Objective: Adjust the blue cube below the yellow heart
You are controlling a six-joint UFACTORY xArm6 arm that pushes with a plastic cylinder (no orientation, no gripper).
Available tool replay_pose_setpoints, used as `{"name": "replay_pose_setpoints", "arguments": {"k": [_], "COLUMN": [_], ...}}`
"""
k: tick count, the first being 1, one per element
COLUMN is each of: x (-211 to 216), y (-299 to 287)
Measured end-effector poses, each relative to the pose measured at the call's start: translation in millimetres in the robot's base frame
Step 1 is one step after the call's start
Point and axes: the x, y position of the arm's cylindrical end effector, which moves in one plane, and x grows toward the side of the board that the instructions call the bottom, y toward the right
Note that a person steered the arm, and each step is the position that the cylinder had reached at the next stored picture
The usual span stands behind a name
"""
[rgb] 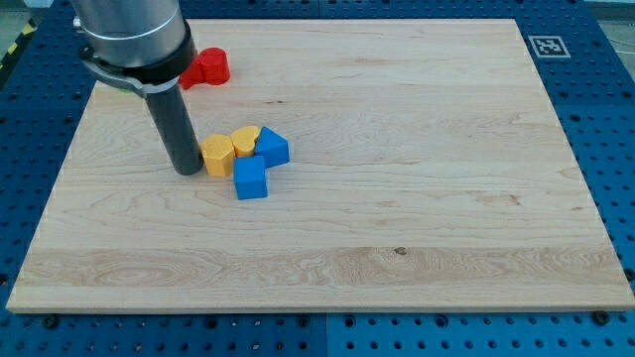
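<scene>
Sitting left of centre on the wooden surface [397, 198], the blue cube [251, 179] lies at the lower edge of a tight cluster of four blocks, its top face turned slightly toward the view's right. Directly above it, toward the view's top, stands the yellow heart [245, 140], the two close enough that contact cannot be told apart from a hairline gap. At the heart's right, touching or just beside it, rests a second blue block [272, 147], angular in outline, its exact shape not clear from this angle; its lower corner comes near the cube's upper right corner. At the heart's left sits an orange-yellow block [217, 155], roughly hexagonal on top, pressed against the heart. My tip [187, 171] stands on the surface at the immediate left of this orange-yellow block, touching or nearly touching it, and up and to the left of the blue cube, apart from it. No fingers exist on this arm, so no spread or pinch can be told. A red block [205, 67], partly hidden behind the arm's grey housing [134, 40], lies near the surface's upper left corner, well apart from the cluster. A black-and-white marker tag [545, 45] sits just off the surface's upper right corner on the blue perforated base [610, 119].
</scene>
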Motion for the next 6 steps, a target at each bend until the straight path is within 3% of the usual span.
{"name": "replay_pose_setpoints", "arguments": {"k": [6], "x": [56], "y": [30]}}
